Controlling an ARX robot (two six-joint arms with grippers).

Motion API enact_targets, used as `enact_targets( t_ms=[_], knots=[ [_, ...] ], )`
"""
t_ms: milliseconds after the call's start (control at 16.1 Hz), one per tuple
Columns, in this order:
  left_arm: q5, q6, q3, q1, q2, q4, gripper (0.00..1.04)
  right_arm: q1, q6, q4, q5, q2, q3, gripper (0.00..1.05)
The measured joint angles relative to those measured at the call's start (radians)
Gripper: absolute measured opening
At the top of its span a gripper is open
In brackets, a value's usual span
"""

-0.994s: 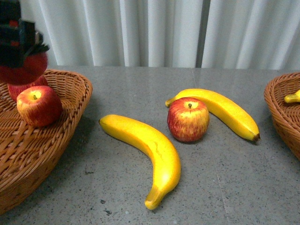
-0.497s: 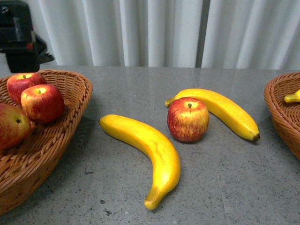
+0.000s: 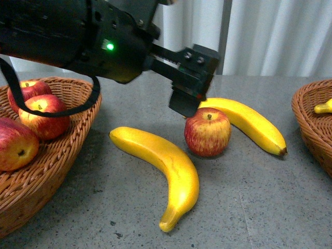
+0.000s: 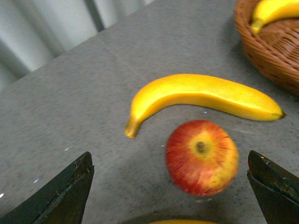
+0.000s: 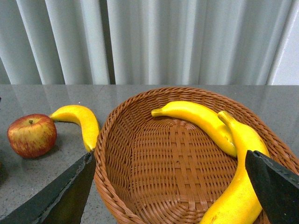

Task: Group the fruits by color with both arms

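A red apple (image 3: 207,132) lies on the grey table between two bananas, a near one (image 3: 166,166) and a far one (image 3: 249,122). My left gripper (image 3: 189,93) is open and hovers above and to the left of this apple. In the left wrist view the apple (image 4: 202,156) sits between the open fingers (image 4: 70,191), with the far banana (image 4: 201,95) beyond it. My right gripper (image 5: 170,158) is open and empty over the right basket (image 5: 140,186), which holds two bananas (image 5: 196,116). It does not show in the front view.
The left wicker basket (image 3: 78,135) holds three apples (image 3: 44,116). The right basket (image 3: 311,119) stands at the table's right edge with a banana tip (image 3: 322,108) showing. White curtains hang behind the table.
My left arm let an apple go into the left basket. It then swung right from over the basket to above and left of the apple on the table. The bananas have not moved.
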Motion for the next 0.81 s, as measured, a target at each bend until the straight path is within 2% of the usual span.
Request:
enact_targets(
  t_ms=[62, 249, 808],
  knots=[
    [0.053, 0.026, 0.039, -0.032, 0.068, -0.010, 0.98, 0.000, 0.000, 0.000, 0.000, 0.000, 0.000, 0.98],
    [0.071, 0.027, 0.062, -0.048, 0.116, -0.015, 0.98, 0.000, 0.000, 0.000, 0.000, 0.000, 0.000, 0.98],
    [0.163, 0.016, 0.167, -0.011, 0.304, -0.001, 0.98, 0.000, 0.000, 0.000, 0.000, 0.000, 0.000, 0.98]
  ],
)
